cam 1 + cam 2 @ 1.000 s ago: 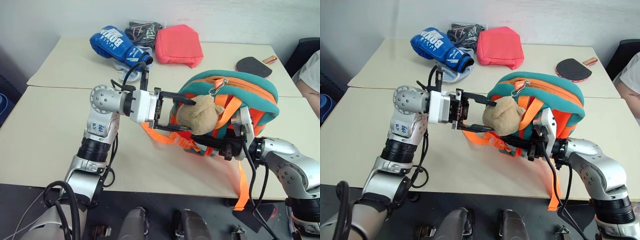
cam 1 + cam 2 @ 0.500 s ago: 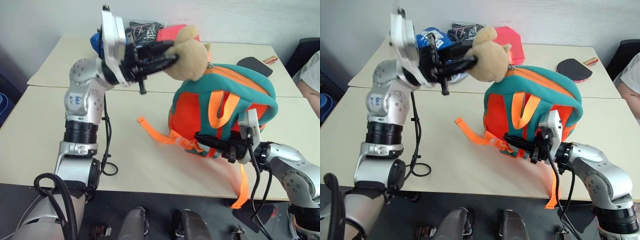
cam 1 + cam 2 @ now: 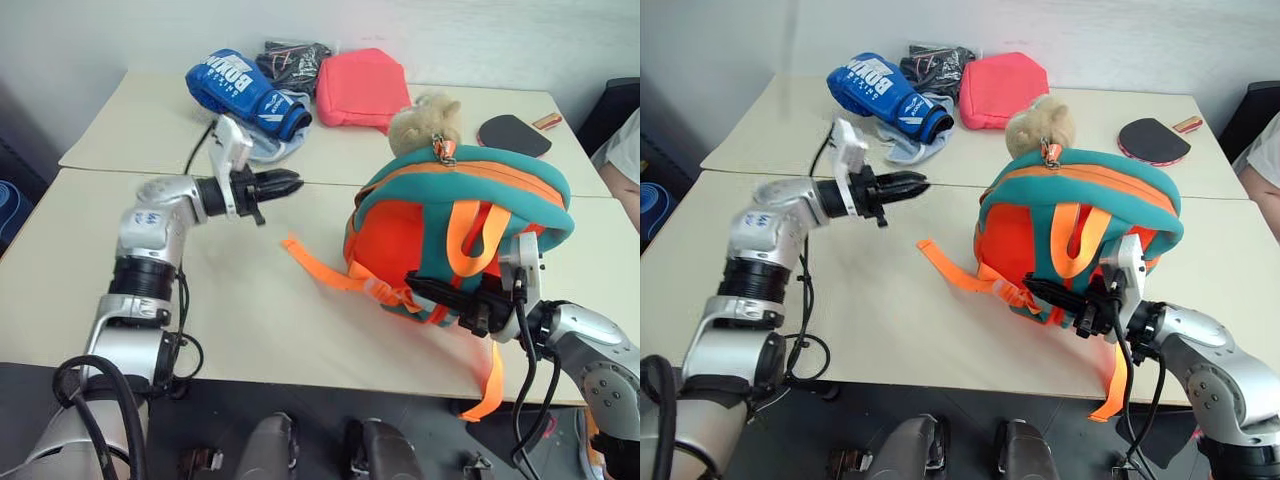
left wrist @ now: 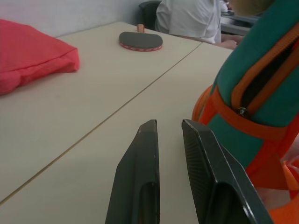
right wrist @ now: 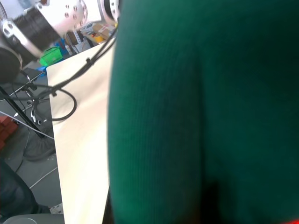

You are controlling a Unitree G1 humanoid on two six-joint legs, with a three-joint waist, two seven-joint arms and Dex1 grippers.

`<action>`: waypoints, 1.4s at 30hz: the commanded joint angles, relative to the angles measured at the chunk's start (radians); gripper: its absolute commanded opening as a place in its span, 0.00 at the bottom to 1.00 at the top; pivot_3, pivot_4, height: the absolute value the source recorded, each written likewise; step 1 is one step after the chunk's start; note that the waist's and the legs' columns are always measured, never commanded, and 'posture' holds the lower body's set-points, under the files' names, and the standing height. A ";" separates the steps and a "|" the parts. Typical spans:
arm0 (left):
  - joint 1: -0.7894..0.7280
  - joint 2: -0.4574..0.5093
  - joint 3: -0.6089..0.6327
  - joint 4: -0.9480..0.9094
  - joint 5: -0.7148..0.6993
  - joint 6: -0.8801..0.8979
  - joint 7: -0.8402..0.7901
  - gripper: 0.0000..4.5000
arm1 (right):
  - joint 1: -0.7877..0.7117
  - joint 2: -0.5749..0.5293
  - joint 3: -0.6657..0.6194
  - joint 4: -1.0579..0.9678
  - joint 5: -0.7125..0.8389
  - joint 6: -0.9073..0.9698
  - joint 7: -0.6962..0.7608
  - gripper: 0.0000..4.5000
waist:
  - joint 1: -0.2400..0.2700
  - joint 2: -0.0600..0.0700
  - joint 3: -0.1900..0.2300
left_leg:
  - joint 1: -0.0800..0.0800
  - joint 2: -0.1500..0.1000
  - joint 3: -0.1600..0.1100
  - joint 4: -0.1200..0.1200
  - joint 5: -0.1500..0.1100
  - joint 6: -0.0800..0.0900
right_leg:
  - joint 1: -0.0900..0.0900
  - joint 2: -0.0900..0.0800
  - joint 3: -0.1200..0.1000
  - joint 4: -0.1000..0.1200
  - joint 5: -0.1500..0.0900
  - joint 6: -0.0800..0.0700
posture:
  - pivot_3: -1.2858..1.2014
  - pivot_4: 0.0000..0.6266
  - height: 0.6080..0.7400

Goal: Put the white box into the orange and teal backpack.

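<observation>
Two pale tables; left tool nearly closed, right tool seemingly gripping backpack.

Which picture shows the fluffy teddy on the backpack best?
The left eye view: the tan plush toy sits on top of the orange and teal backpack, by the zipper pull, partly hidden. The right eye view shows it much the same. In the left wrist view, a tan sliver at the backpack's top may be the toy.

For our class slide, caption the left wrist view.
Left gripper, nearly shut and empty, points past the orange and teal backpack toward a table tennis paddle.
</observation>
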 commanded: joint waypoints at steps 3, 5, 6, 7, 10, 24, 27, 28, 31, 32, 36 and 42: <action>-0.037 -0.019 0.073 -0.063 -0.067 -0.092 -0.060 0.40 | 0.024 -0.002 -0.033 -0.035 0.015 -0.024 0.001 0.00 | -0.003 0.000 0.000 | 0.001 0.000 0.001 -0.001 0.000 0.000 | 0.000 0.000 0.000 -0.001 0.000 0.000 | 0.52 0.24 1.00; -0.055 -0.041 0.097 -0.064 -0.101 -0.082 -0.061 0.54 | 0.027 -0.004 -0.032 -0.032 0.013 -0.027 0.006 0.00 | -0.003 0.000 0.000 | 0.001 0.000 0.001 -0.001 0.000 0.000 | 0.000 0.000 0.000 -0.001 0.000 0.000 | 0.52 0.24 1.00; -0.067 -0.049 0.105 -0.062 -0.117 -0.061 -0.064 0.59 | 0.027 -0.005 -0.031 -0.031 0.012 -0.029 0.010 0.00 | -0.003 0.000 0.000 | 0.001 0.000 0.001 0.000 0.000 0.000 | 0.000 0.000 0.000 -0.001 0.000 0.000 | 0.52 0.24 1.00; -0.082 -0.055 0.109 -0.055 -0.131 -0.035 -0.070 0.66 | 0.027 -0.007 -0.030 -0.029 0.012 -0.029 0.015 0.00 | -0.002 0.000 0.000 | 0.001 0.000 0.001 0.000 0.000 0.000 | 0.000 0.000 0.000 0.000 0.000 0.000 | 0.52 0.24 1.00; -0.148 -0.091 0.117 0.001 -0.165 0.045 -0.071 0.87 | 0.024 -0.014 -0.024 -0.020 0.011 -0.029 0.032 0.00 | 0.001 0.000 0.000 | 0.001 0.000 0.001 0.000 0.000 0.000 | 0.001 0.000 0.000 0.000 0.000 0.000 | 0.52 0.24 1.00; -0.500 -0.312 0.124 0.561 -0.046 -0.058 -0.094 0.98 | 0.003 -0.008 0.006 -0.026 0.005 -0.020 0.036 0.00 | -0.003 -0.001 0.000 | 0.001 0.000 0.003 0.000 0.000 0.000 | -0.002 0.001 0.000 0.001 0.000 0.000 | 0.52 0.24 1.00; -0.515 -0.334 0.114 0.607 -0.012 -0.086 -0.119 0.98 | 0.005 -0.003 0.010 -0.037 0.007 -0.019 0.023 0.00 | -0.004 -0.001 0.000 | 0.000 0.000 0.004 0.000 0.000 0.000 | -0.004 0.001 0.001 0.002 0.000 0.000 | 0.52 0.24 1.00; -0.519 -0.340 0.109 0.621 0.001 -0.083 -0.115 0.94 | 0.006 -0.001 0.011 -0.042 0.009 -0.018 0.017 0.00 | -0.004 -0.001 0.000 | 0.000 0.000 0.004 -0.001 0.000 -0.001 | -0.005 0.001 0.001 0.002 0.000 0.000 | 0.52 0.24 1.00; -0.527 -0.347 0.120 0.635 0.009 -0.076 -0.138 0.78 | 0.009 0.005 0.013 -0.055 0.013 -0.020 -0.001 0.00 | -0.003 -0.001 0.000 | -0.001 0.000 0.005 0.000 0.001 -0.001 | -0.007 0.001 0.002 0.003 0.000 0.000 | 0.52 0.24 1.00; -0.531 -0.344 0.129 0.634 0.004 -0.064 -0.148 0.71 | 0.011 0.007 0.013 -0.059 0.014 -0.021 -0.008 0.00 | -0.003 -0.001 0.000 | -0.002 0.000 0.005 0.000 0.001 -0.001 | -0.007 0.001 0.002 0.003 0.000 0.000 | 0.52 0.24 1.00; -0.522 -0.311 0.152 0.621 0.004 -0.070 -0.159 0.43 | 0.018 0.015 0.010 -0.073 0.015 -0.023 -0.030 0.00 | -0.003 -0.001 0.000 | -0.002 0.000 0.005 0.000 0.001 -0.001 | -0.007 0.000 0.002 0.003 0.000 0.000 | 0.52 0.24 1.00; -0.468 -0.224 0.174 0.565 0.031 -0.126 -0.072 0.14 | 0.028 0.033 0.002 -0.088 0.002 -0.044 -0.065 0.00 | -0.008 -0.001 0.000 | -0.002 0.000 0.006 0.000 0.001 -0.001 | -0.009 0.001 0.003 0.006 0.000 0.000 | 0.52 0.24 1.00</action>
